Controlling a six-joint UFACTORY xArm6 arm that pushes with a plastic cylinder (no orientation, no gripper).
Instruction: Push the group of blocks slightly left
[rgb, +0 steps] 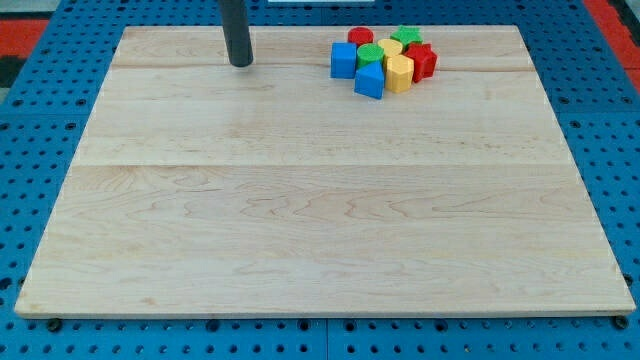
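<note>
A tight group of blocks sits near the view's top, right of centre: a blue cube (344, 60), a blue wedge-like block (369, 81), a yellow block (399, 73), a second yellow block (391, 48), a green round block (369, 54), a green star (406, 37), a red round block (360, 37) and a red star (424, 60). My tip (240, 64) rests on the wooden board (300, 200) near the top edge, well to the left of the group and apart from it, about level with the blue cube.
The board lies on a blue perforated table (40, 150). A red area shows at the view's top corners (610, 15).
</note>
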